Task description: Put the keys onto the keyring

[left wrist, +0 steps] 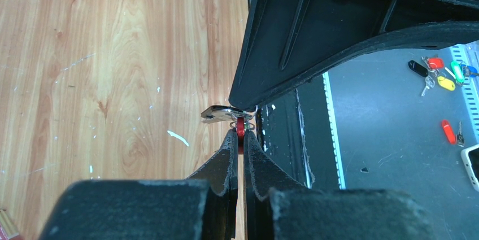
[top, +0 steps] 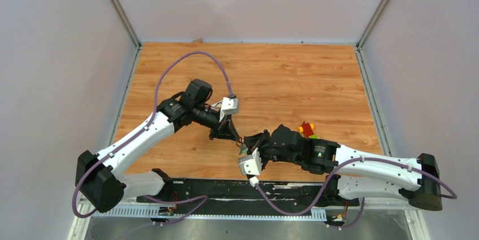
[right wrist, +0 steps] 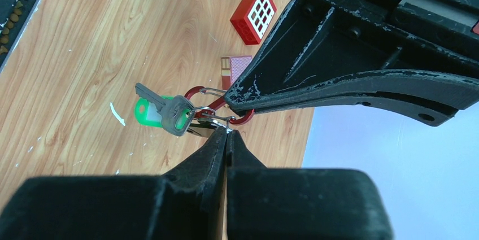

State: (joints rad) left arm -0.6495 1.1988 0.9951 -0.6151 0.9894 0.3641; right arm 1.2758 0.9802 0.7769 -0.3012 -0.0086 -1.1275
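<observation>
The left gripper is closed on the red keyring, above the table. The right gripper, also closed, pinches metal of the green key just beside the keyring.

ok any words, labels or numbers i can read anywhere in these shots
Nothing is legible in any view.
Right arm sticker: too small to read.
Left arm sticker: too small to read.
Green key tag: its window looks blank.
Red box: white squares only, no lettering.
</observation>
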